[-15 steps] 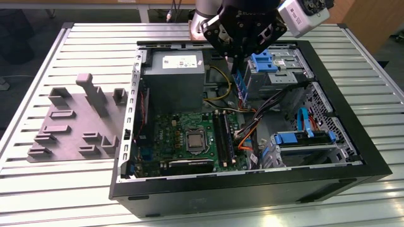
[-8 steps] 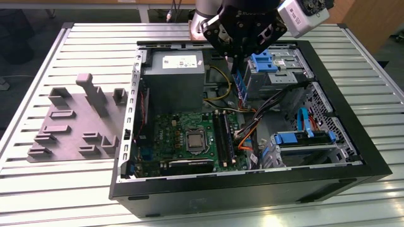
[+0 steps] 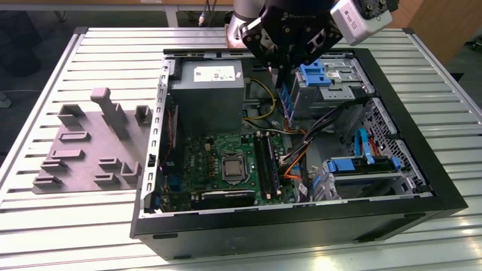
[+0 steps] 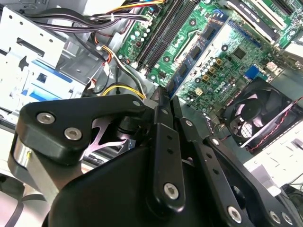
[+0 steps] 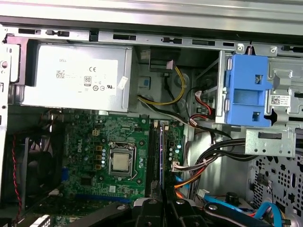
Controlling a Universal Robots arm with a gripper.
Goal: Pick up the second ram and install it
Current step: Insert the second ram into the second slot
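Ribbed grey metal slats form the worktop (image 3: 98, 51), and on it lies an open black computer case (image 3: 421, 186) with its side panel off. On the exterior view's left, right beside the case, sits a grey fixture plate (image 3: 83, 149) with raised blocks.

Inside the case, a grey power supply (image 3: 205, 90) lies beside the green motherboard (image 3: 203, 155), whose filled processor socket (image 5: 119, 163) shows in the first wrist view. Black memory slots (image 5: 154, 156) run alongside it, and one of them carries a stick already seated (image 5: 162, 156). Blue drive brackets (image 5: 248, 92) and bundles of coloured cables (image 5: 208, 163) fill the side away from the power supply.

The gripper (image 3: 285, 68) hangs above the far part of the case, between the power supply and the blue brackets. Its fingers (image 4: 163, 106) are closed on the second ram (image 3: 285, 101), which hangs edge-on below them as a narrow blue-green strip, held clear above the motherboard. In the second wrist view the ram stretches away from the fingertips towards the slots.
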